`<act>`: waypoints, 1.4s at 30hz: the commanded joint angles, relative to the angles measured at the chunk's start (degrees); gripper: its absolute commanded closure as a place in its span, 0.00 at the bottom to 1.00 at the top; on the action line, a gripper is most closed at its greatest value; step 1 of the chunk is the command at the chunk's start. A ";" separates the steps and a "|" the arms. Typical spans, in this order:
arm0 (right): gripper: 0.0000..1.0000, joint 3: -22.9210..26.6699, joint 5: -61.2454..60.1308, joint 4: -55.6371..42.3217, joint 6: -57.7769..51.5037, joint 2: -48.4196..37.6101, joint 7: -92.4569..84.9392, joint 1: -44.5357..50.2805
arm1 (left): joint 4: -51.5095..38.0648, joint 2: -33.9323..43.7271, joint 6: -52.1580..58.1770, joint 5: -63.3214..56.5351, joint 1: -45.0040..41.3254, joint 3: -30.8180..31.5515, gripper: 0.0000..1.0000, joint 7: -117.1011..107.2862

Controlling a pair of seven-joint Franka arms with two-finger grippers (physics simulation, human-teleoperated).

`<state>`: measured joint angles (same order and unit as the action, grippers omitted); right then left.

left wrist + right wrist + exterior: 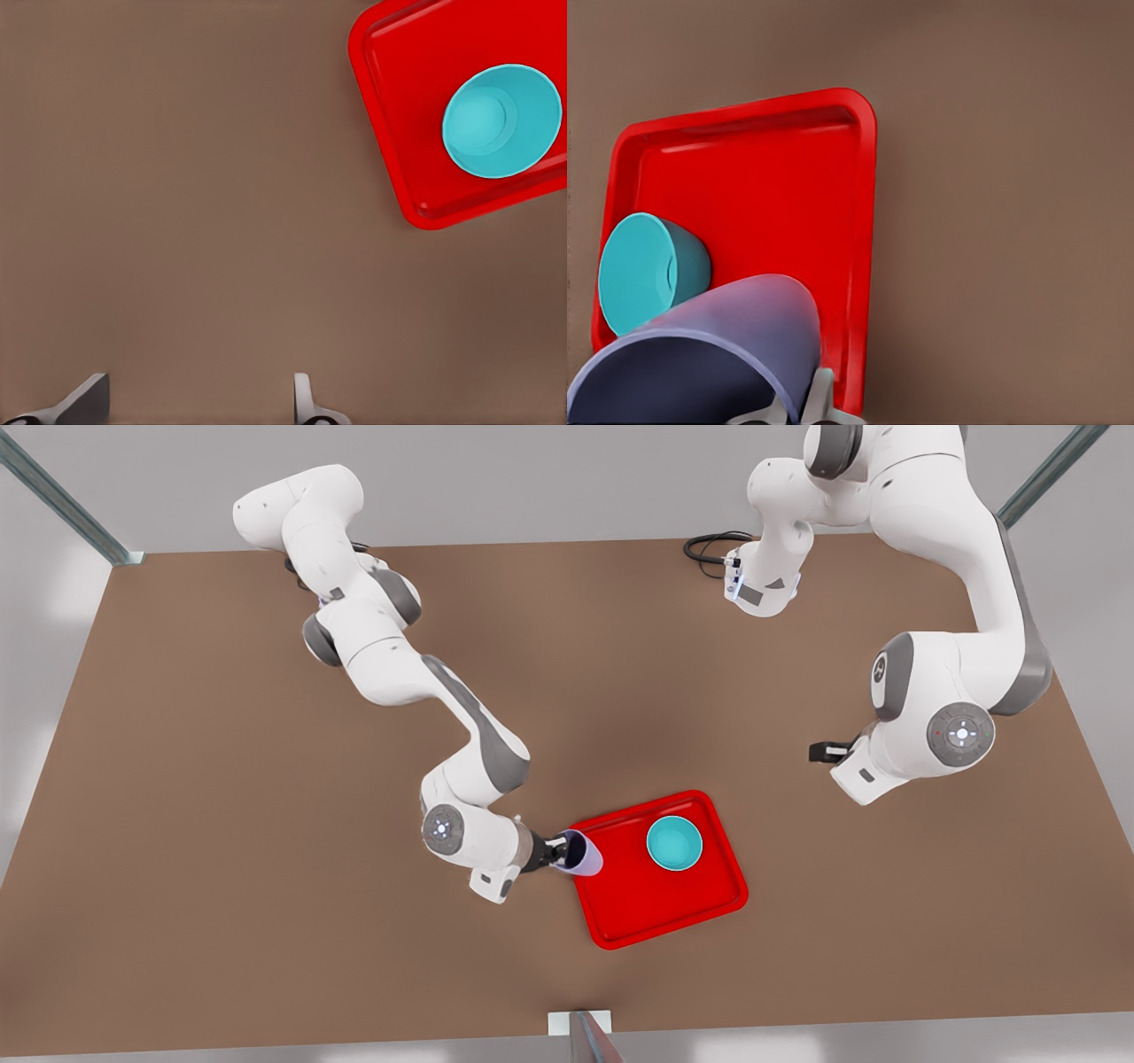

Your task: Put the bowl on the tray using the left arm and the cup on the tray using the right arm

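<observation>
The cup (582, 853) hangs tilted at the tray's (647, 903) left rim, its rim pinched by the right hand (560, 849), which grasps it from the front view's left; the tilt likely comes from that rim grip, and the cup must level out before it can be set down. The bowl (674, 843) already stands upright on the tray's far right part, apart from the cup. The left hand (195, 403) hovers released and empty over bare tabletop (266, 868) to the front view's right, well apart from the tray, waiting clear of the right arm's path.
</observation>
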<state>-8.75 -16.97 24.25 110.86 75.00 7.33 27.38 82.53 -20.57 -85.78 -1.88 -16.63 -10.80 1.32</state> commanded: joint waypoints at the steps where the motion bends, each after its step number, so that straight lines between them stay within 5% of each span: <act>1: 0.79 -0.04 0.63 0.01 0.24 0.23 0.14 0.05 | 0.00 0.00 0.00 -0.05 0.02 -0.01 0.00 0.00; 18: 0.79 1.98 1.59 0.09 3.75 3.04 -1.26 4.09 | -2.37 0.71 1.85 1.00 -0.60 0.25 0.00 0.00; 19: 0.70 1.98 1.68 0.09 3.67 3.04 -1.26 4.18 | -2.37 0.71 1.85 1.00 -0.60 0.25 0.00 0.00; 20: 0.08 1.98 3.44 0.09 4.28 3.22 -1.26 4.52 | -2.37 0.62 1.85 1.00 -0.60 0.25 0.00 0.00; 21: 0.00 1.98 3.44 0.09 4.28 3.39 -1.26 4.62 | -2.37 0.62 1.76 1.00 -0.60 0.34 0.00 0.00; 37: 0.00 -1.62 3.44 0.01 11.66 3.66 -0.12 4.88 | -2.37 0.18 1.41 0.65 -0.60 0.25 0.00 0.00; 42: 0.00 -1.53 3.53 3.61 0.60 -4.77 -0.12 0.49 | -2.37 0.18 1.41 0.74 -0.60 0.25 0.00 0.00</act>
<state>-10.01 -13.45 28.97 109.54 67.86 7.21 26.49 80.16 -20.32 -84.38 -1.12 -17.23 -10.54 1.32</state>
